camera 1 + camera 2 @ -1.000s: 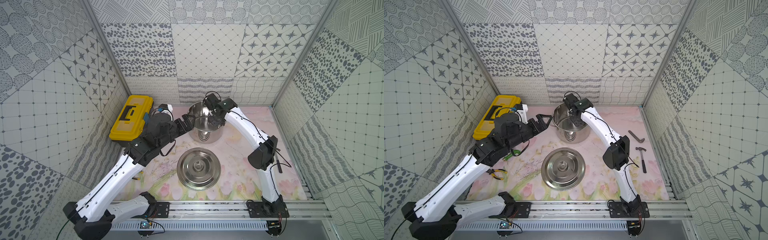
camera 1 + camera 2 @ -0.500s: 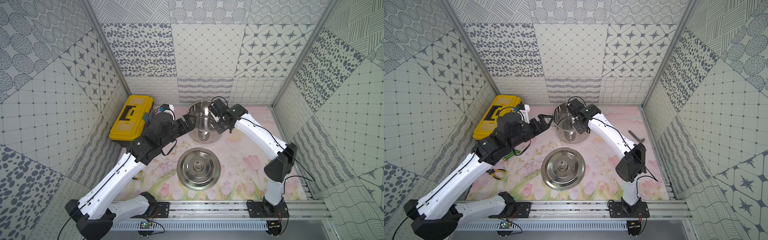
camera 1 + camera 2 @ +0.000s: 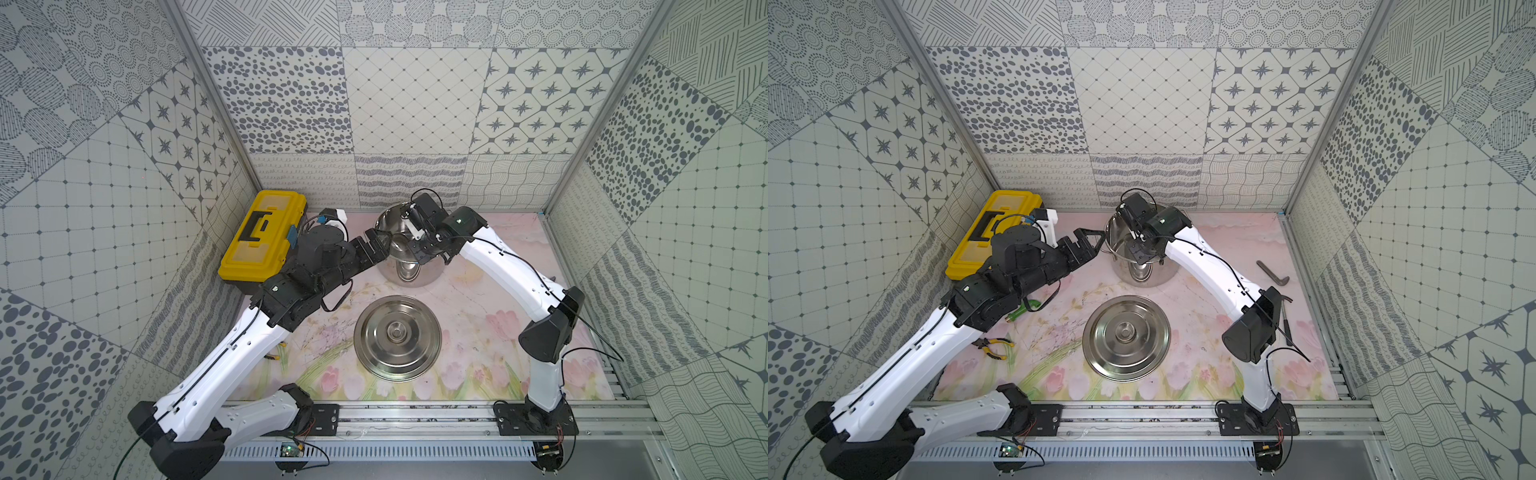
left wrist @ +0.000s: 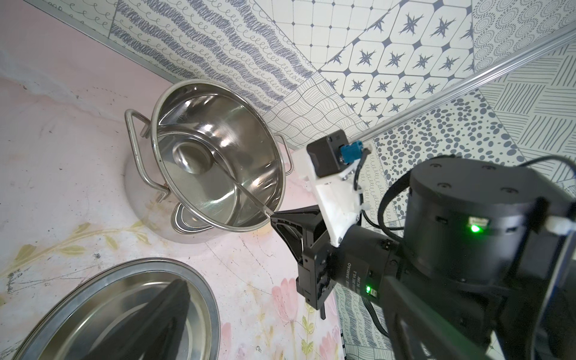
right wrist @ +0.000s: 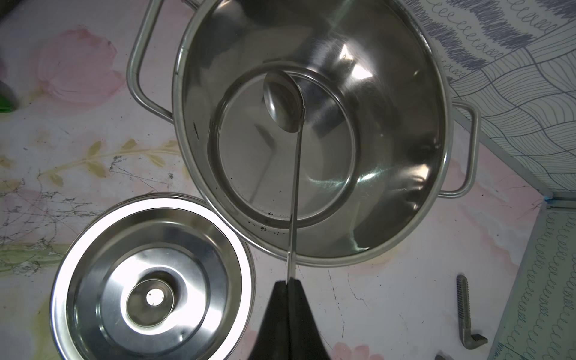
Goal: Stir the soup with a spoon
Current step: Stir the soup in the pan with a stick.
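Spoon point(image 5: 295, 187): steel, and it's in the pot! The long thin handle slants down across the rim and the small round bowl sits low inside, by the ring where floor meets wall. Whether it touches the bottom, can't tell.
Toolbox point(image 3: 262, 239): yellow, lid down, black handle on top, parked far left against the wall.
Pliers point(image 3: 992, 347): yellow grips, lying on the floral mat point(image 3: 478, 291) at the left, well apart from the pot.
Left gripper point(image 3: 1094, 245): jaws spread wide, nothing between them, hanging just beside the pot's left side. Contact with the pot can't be told.
Pot point(image 3: 1163, 272): shiny steel, 2 loop handles, uncovered, standing at the back of the mat near the rear wall.
Lid point(image 3: 397, 337): steel, round, flat on the mat in front of the pot and apart from it.
Right gripper point(image 5: 288, 285): pinched tight on the top end of the spoon's handle, poised above the pot's rim.
Hex key point(image 3: 1273, 273): grey, bent, lying on the mat right of the pot, well apart.
Hammer point(image 3: 1286, 326): dark handle, near the mat's right edge, partly hidden behind the right arm point(image 3: 1246, 340).
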`<state>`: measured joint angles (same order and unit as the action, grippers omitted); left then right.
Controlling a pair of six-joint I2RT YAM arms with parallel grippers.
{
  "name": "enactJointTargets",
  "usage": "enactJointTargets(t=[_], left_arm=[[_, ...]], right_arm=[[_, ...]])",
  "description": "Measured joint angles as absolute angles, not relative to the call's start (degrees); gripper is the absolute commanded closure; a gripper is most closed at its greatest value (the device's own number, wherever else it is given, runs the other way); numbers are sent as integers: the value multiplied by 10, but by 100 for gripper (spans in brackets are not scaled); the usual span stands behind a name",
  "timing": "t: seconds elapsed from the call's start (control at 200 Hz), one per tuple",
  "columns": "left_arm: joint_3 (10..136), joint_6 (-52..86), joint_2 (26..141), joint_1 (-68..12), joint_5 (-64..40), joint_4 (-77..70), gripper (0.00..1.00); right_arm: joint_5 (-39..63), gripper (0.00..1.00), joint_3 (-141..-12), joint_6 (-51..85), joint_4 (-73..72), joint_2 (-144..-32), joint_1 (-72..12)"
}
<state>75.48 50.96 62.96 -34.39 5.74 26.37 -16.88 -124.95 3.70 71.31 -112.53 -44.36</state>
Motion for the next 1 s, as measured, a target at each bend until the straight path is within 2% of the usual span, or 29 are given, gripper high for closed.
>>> enactJointTargets(t=[0.54, 1.0], left_arm=[[748, 514, 614, -344, 58, 264, 1], [756, 514, 623, -344, 58, 264, 0]], right_arm=[[-195, 100, -1398, 21, 729, -1239, -430], [-222, 100, -1359, -2, 736, -1238, -373]])
